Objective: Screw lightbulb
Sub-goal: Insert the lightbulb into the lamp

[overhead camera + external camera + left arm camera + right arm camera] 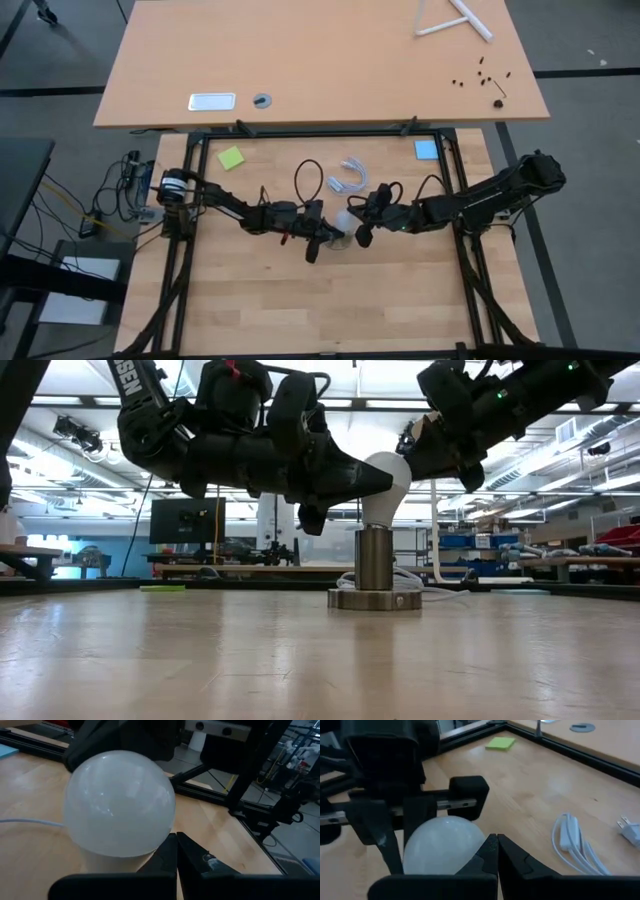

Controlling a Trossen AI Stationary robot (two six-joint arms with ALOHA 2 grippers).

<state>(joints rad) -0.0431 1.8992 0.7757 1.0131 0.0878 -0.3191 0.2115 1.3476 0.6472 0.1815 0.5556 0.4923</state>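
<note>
White frosted pear-shaped lightbulb [385,482] stands upright in its grey metal socket [375,572]; both clenched grippers, left gripper [372,478] and right gripper [362,236], flank it empty, and a sideways nudge could tip it.

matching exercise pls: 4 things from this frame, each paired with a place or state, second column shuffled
Things:
1. lightbulb
2. left tool
3. green sticky note
4. white cord

Place or state:
A. lying flat on the table near its far left corner
B. fingers shut, tip beside the bulb's globe
C. standing upright in the metal socket
D. coiled on the table behind the socket

Pairs: 1-C, 2-B, 3-A, 4-D
</note>
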